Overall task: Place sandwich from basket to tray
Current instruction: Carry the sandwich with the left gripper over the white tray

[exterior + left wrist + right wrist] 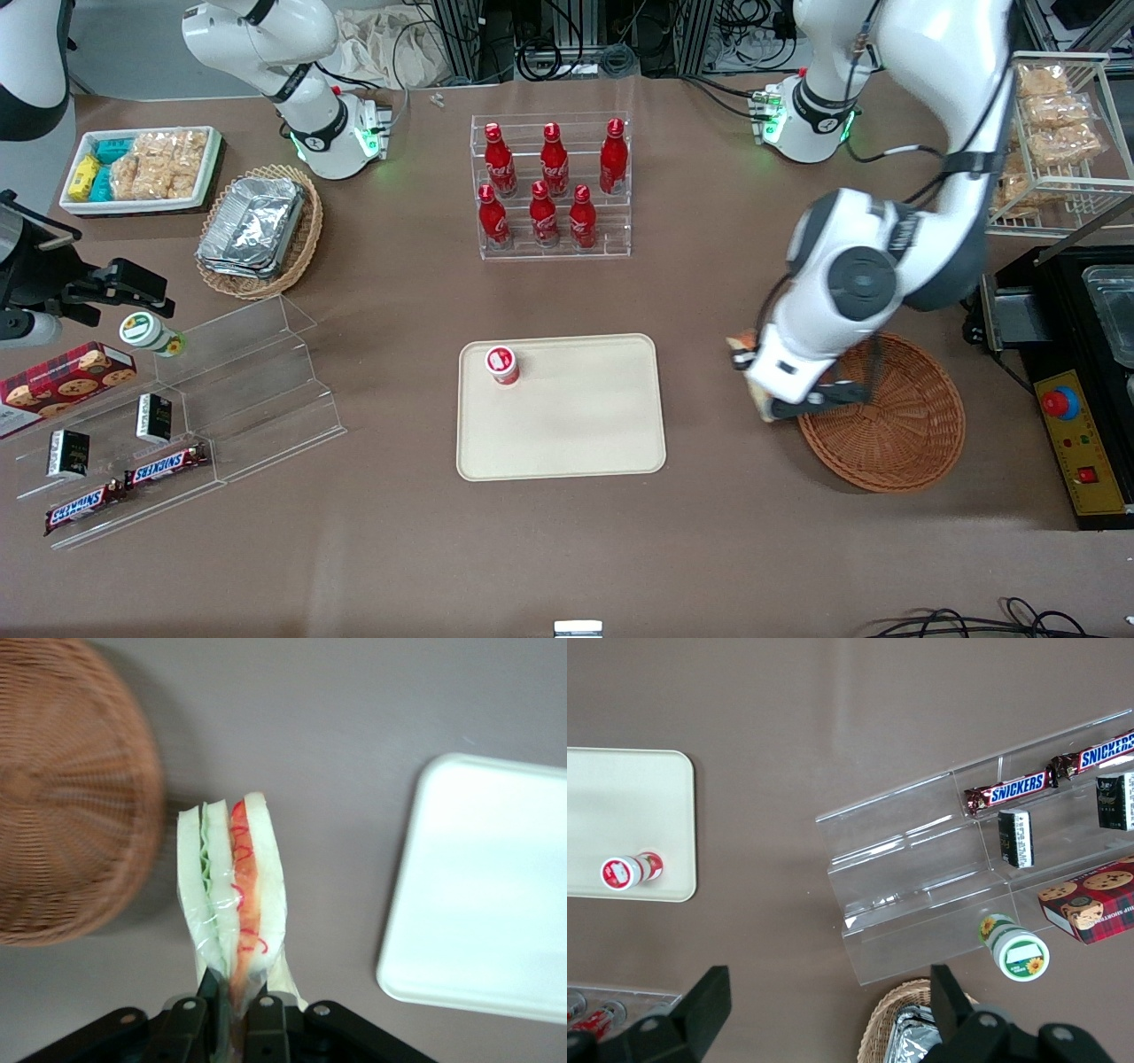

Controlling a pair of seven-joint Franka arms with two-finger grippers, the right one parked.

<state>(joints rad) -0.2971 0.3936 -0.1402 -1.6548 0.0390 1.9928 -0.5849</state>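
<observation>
White-bread sandwich [232, 895] hangs pinched by one corner in my tool [229, 1014], above the bare counter [354, 744] between the basket [62, 797] and tray [487, 895]. I worry that slick wrap could slip free before the tray.

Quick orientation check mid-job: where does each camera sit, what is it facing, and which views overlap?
Front view: high, facing both arms, looking down on the table; the left arm covers most of the gripper.
Left wrist view: looks down past the gripper, shut on the sandwich, between basket and tray.
Right wrist view: looks down past the parked fingers onto the acrylic shelf.
All three show the tray.
</observation>
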